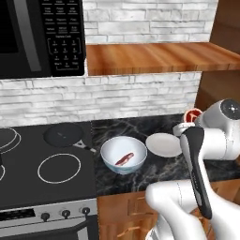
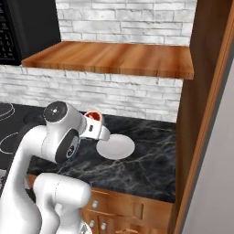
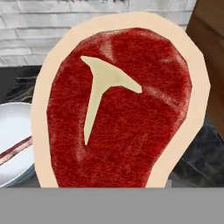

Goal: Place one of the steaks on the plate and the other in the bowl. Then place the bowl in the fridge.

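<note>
One steak (image 1: 124,159) lies inside the bowl (image 1: 112,151), which stands on the dark marble counter beside the stove. The white plate (image 1: 162,144) sits bare just right of the bowl. My gripper (image 2: 93,120) hovers over the plate's far left edge, with its jaws wide around the second steak (image 2: 93,115), which is off the counter. That steak (image 3: 118,105) stands very close in the hand view, red with a pale fat rim, and hides the fingertips. The bowl's rim (image 3: 9,114) shows at the left behind it. In the right base view my arm hides the bowl.
A black stove (image 1: 47,164) with a dark frying pan (image 1: 64,135) lies left of the bowl. The black microwave (image 1: 42,37) hangs above it, next to a wooden shelf (image 1: 154,56). A tall wooden panel (image 2: 203,91) closes the counter's right end, with a pale grey surface (image 2: 217,192) beyond.
</note>
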You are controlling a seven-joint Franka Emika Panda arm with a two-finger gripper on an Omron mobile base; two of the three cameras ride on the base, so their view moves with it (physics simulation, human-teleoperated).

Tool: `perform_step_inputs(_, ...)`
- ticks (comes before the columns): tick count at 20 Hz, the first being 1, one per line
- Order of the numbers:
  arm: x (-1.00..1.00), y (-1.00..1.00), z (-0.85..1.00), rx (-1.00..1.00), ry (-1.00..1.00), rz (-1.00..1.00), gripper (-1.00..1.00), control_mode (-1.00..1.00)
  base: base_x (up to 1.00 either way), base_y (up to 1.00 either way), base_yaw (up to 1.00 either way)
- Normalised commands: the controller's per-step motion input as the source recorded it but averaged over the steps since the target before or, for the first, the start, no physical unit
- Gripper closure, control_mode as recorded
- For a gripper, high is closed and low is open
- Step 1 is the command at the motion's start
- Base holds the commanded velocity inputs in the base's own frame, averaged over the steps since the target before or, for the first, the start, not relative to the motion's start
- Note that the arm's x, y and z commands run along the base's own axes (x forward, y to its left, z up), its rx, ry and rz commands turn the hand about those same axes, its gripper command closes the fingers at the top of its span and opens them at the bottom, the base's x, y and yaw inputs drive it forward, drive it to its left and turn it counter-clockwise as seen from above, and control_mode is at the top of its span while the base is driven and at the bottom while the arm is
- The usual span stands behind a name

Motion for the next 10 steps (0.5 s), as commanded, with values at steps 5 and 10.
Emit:
perform_step_inputs(5, 0.32, -0.12, -0.44, 0.00, 0.16, 0.00, 1.00, -1.00, 0.00, 0.00, 0.00)
perform_step_inputs(10, 0.52, -0.12, -0.42, 0.00, 0.17, 0.10, 1.00, -1.00, 0.00, 0.00, 0.00)
